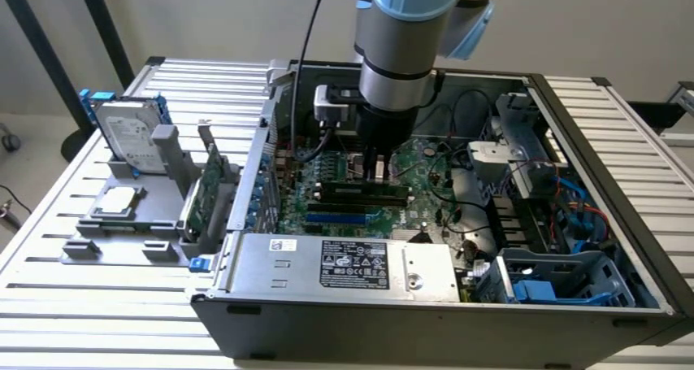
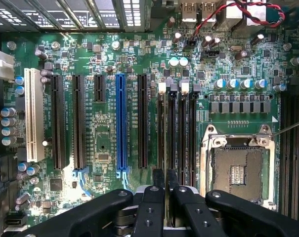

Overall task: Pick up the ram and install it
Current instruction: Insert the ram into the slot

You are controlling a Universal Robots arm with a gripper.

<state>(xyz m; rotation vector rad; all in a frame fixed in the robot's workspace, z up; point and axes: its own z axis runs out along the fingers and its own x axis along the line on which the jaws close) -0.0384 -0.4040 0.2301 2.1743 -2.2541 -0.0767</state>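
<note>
The ram (image 1: 358, 193), a long thin green stick with dark chips, stands on edge along the memory slots (image 2: 178, 128) of the motherboard (image 2: 105, 133) inside the open computer case (image 1: 434, 313). My gripper (image 1: 376, 177) reaches straight down from the arm onto the stick's top edge, near the middle of its length. In the wrist view the two black fingers of the gripper (image 2: 165, 180) are nearly together over one slot beside the processor socket (image 2: 236, 170). Whether the ram is pressed fully into the slot cannot be told.
A grey parts holder (image 1: 119, 240) at the exterior view's left carries a hard drive (image 1: 128, 138), a square processor chip (image 1: 117, 201) and an upright expansion card (image 1: 211, 187). The power supply (image 1: 347, 260), drive cage (image 1: 564, 276) and cables (image 1: 477, 154) crowd the case around the board.
</note>
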